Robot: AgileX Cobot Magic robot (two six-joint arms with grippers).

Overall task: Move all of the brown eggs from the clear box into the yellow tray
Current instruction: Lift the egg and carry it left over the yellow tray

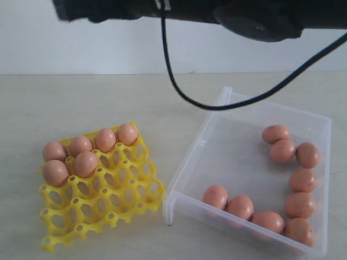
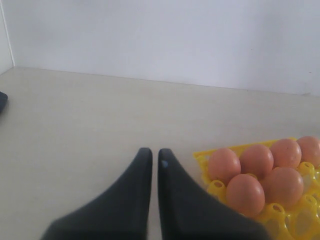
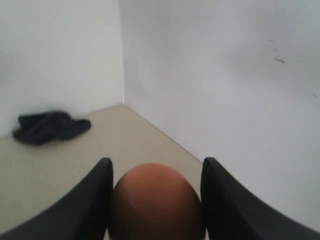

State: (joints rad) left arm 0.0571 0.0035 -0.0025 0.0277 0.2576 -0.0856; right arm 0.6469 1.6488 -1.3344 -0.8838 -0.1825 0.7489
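My right hand point(image 3: 157, 164) is clamped on one brown egg point(image 3: 157, 205). Its two dark fingers point(image 3: 97, 195) press either side of the shell, and it is held up in front of a corner of the white walls. A dark crumpled heap point(image 3: 50, 127) lies on the worktop point(image 3: 75, 160) near that corner.

My left hand point(image 2: 154, 152) has its fingers drawn together with only a sliver between the tips, and it grips nothing. It hangs over bare worktop just beside the yellow tray point(image 2: 216, 189).

On the exterior view I count six brown eggs point(image 1: 85, 163) seated in the tray, four along the far row and two in the next row at its left end. The clear box point(image 1: 227, 141) sits close on the tray's right, though I cannot tell whether they touch. Nine more eggs lie in the box, strung along its near wall and right side. A black arm point(image 1: 244, 13) and its cable point(image 1: 179, 89) cross the top of that view.
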